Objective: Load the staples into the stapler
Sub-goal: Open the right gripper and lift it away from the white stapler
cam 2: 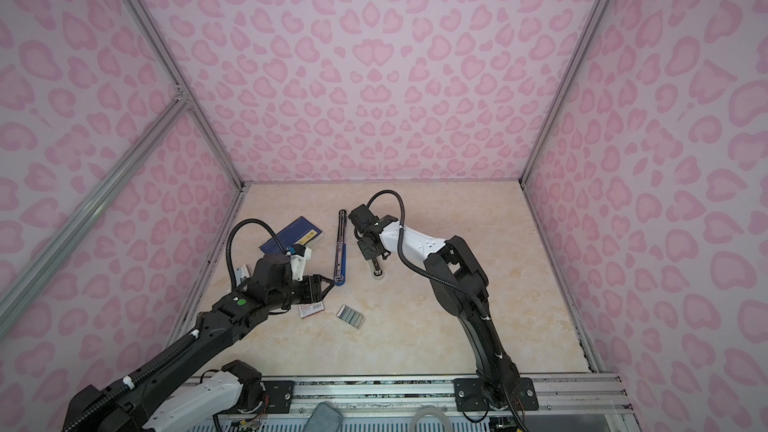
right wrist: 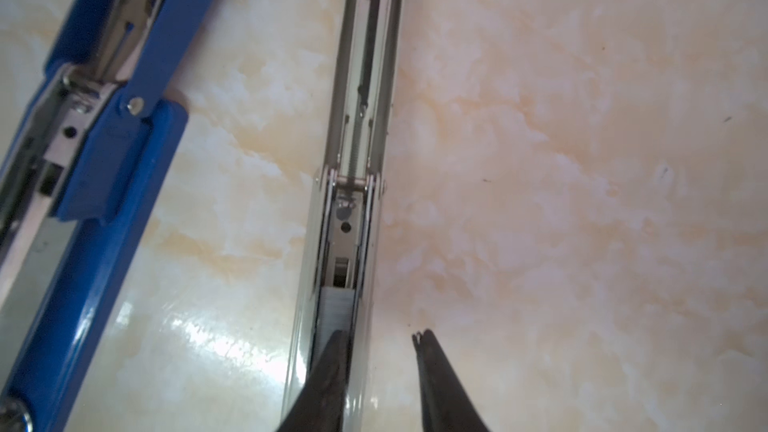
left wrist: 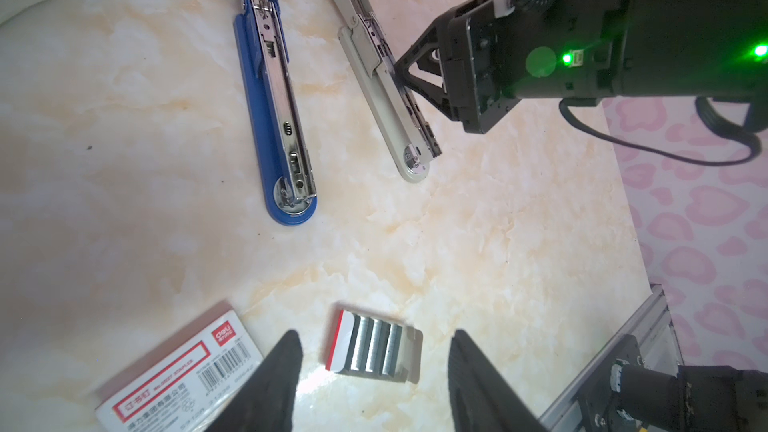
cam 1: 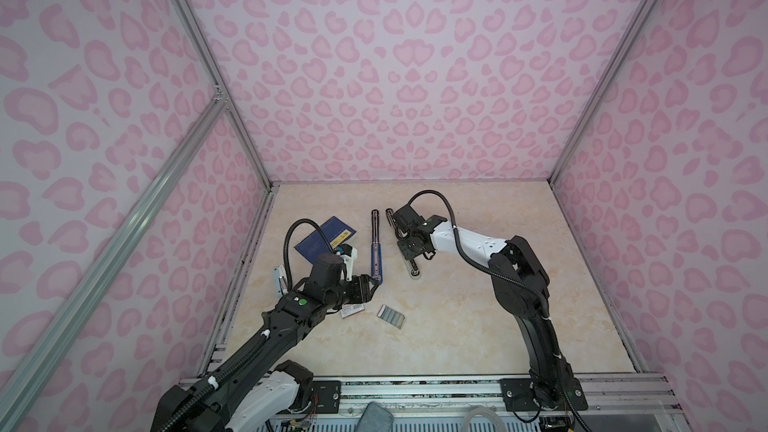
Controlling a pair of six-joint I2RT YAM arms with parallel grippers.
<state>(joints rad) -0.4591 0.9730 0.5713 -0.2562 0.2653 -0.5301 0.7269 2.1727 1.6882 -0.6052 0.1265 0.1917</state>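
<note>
Two staplers lie opened flat side by side: a blue stapler point(cam 1: 375, 247) point(left wrist: 274, 97) and a grey stapler point(cam 1: 411, 270) point(left wrist: 386, 93). My right gripper point(right wrist: 380, 334) point(cam 1: 409, 257) is low over the grey stapler and slightly open. One of its fingers point(right wrist: 334, 367) rests in the channel on a strip of staples point(right wrist: 336, 305), the other beside the stapler over bare table. The staples point(cam 1: 391, 316) point(left wrist: 374, 344) lie in their open white tray near the front. My left gripper point(left wrist: 374, 333) point(cam 1: 376, 284) hovers open, holding nothing. The red-labelled sleeve point(cam 1: 352, 310) point(left wrist: 174, 376) lies beside the tray.
A dark blue booklet point(cam 1: 322, 238) lies at the back left, partly under my left arm. A small white object point(cam 1: 280, 280) sits by the left wall. Pink patterned walls close in the marble tabletop point(cam 1: 478, 317) on three sides.
</note>
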